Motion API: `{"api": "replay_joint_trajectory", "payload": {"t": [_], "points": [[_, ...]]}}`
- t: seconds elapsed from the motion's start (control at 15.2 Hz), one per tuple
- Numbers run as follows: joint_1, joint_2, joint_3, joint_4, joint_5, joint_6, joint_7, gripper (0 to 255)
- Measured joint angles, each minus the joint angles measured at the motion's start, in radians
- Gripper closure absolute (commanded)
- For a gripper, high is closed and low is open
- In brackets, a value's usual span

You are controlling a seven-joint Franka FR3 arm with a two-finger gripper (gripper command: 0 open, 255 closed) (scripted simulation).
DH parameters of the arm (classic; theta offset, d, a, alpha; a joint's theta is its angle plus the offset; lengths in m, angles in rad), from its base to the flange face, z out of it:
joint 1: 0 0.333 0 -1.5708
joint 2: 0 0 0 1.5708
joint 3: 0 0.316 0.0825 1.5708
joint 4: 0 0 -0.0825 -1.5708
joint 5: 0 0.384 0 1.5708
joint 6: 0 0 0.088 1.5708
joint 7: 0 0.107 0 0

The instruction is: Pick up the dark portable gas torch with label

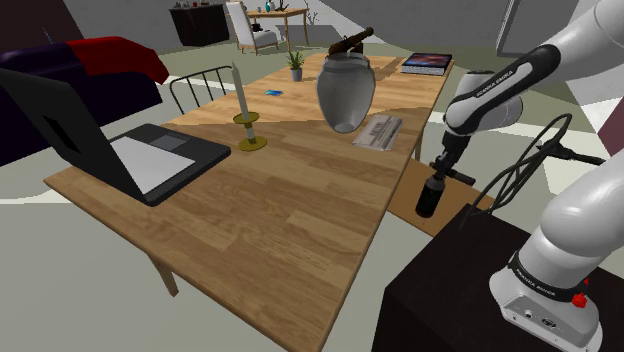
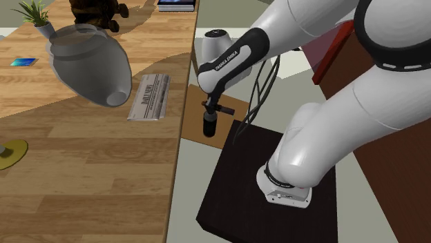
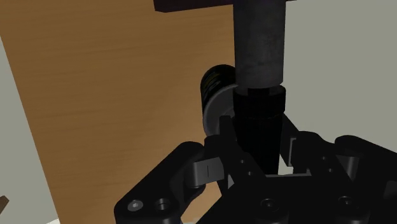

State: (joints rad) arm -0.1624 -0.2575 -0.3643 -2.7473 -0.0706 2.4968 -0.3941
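Two black fingers (image 3: 213, 168) of your gripper (image 3: 257, 145) are pinched on the narrow black end of the dark torch (image 3: 257, 63), which runs straight out from between them in the wrist view. From the shoulder view you find it just past the stand (image 1: 440, 290). It hangs upright under the hand, over a small wooden board (image 1: 405, 192) beside the edge of the table (image 1: 280, 220). You cannot tell whether its base touches the board. Next on the table comes a folded newspaper (image 1: 378, 131), then a big grey vase (image 1: 345, 90). Farther toward that view's left stand a candle (image 1: 238, 90) in a yellowish holder and an open black laptop (image 1: 130, 160). At the far end you have a small potted plant (image 1: 296, 65) and a book (image 1: 427, 63).
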Motion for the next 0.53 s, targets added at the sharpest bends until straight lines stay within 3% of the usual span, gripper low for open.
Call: {"api": "replay_joint_trajectory", "payload": {"t": [0.53], "points": [[-0.017, -0.102, 0.022, 0.034, -0.029, -0.134, 0.03, 255]]}}
